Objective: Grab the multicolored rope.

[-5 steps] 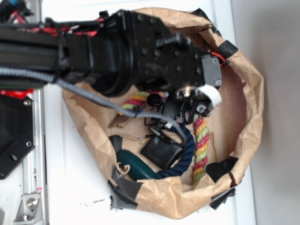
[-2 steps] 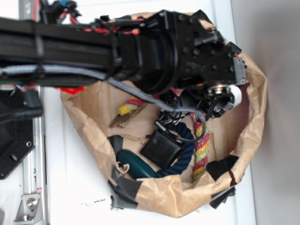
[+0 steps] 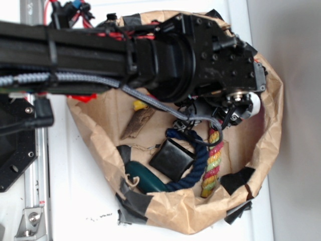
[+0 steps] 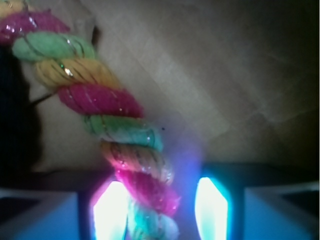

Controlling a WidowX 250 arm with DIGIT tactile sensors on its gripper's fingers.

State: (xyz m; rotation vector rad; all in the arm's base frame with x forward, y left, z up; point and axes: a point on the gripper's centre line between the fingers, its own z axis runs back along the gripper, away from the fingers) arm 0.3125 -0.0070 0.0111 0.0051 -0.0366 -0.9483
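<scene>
Two ropes lay in the brown paper basket (image 3: 271, 125). Left to right in the exterior view: yellow rope end (image 3: 138, 105); teal object (image 3: 143, 176); black square block (image 3: 171, 159); navy blue rope (image 3: 192, 168); multicolored rope (image 3: 212, 163), running down from under the gripper (image 3: 231, 114). The wrist view showed the jaws parted, the rope entering the gap between the lit pads (image 4: 111, 212) nearer the left one. Step judged: straddled, grasp not yet made. Next: shut the jaws squarely on the strand, then lift.
</scene>
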